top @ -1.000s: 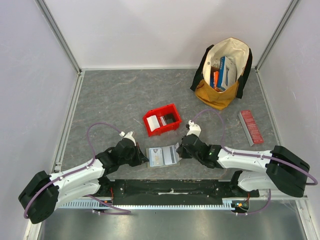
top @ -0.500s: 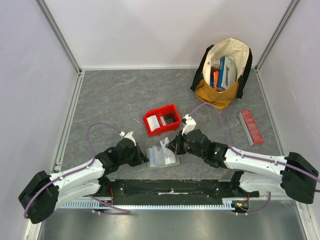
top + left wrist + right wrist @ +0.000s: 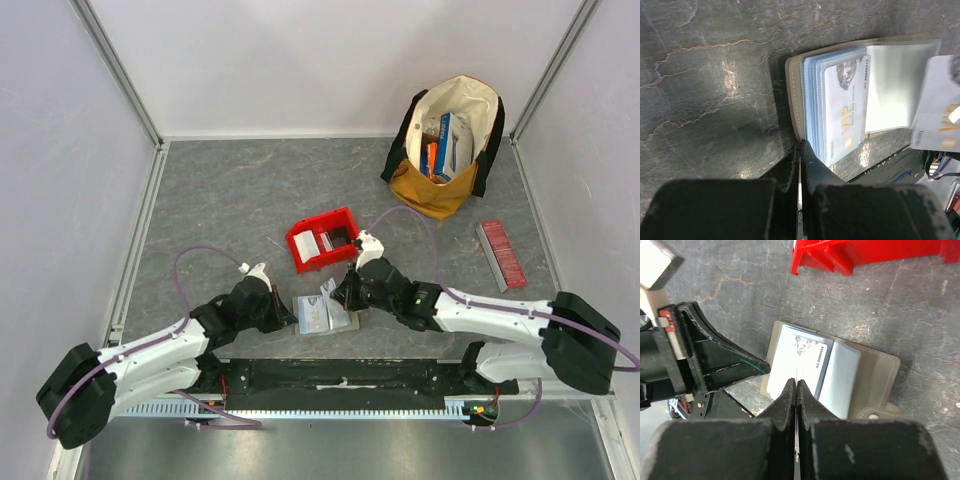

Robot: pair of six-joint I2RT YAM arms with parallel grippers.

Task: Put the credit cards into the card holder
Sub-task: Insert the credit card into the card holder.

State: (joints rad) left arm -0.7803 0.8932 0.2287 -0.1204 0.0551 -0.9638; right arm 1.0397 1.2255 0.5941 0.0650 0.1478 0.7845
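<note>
The card holder [image 3: 322,316] lies open near the table's front edge; it is grey-olive with clear sleeves. One sleeve holds a white VIP credit card [image 3: 845,112]. My left gripper [image 3: 286,314] is shut, pinching the holder's left cover edge [image 3: 796,107]; its fingertips meet there [image 3: 802,145]. My right gripper [image 3: 342,292] is shut on another white credit card [image 3: 940,120], held edge-on just above the holder's open sleeves [image 3: 840,377]. In the right wrist view the card is a thin line between the fingertips [image 3: 797,382]. More white cards [image 3: 305,244] sit in the red bin.
The red bin [image 3: 345,222] stands just behind the holder and also shows in the right wrist view [image 3: 870,255]. A tan and black bag [image 3: 440,190] with colourful boxes is at the back right. A long red ribbed box [image 3: 500,255] lies at the right.
My right gripper has moved left from the holder's right edge to above its sleeves, carrying the white card. A clear sleeve has lifted. The left arm has not moved.
</note>
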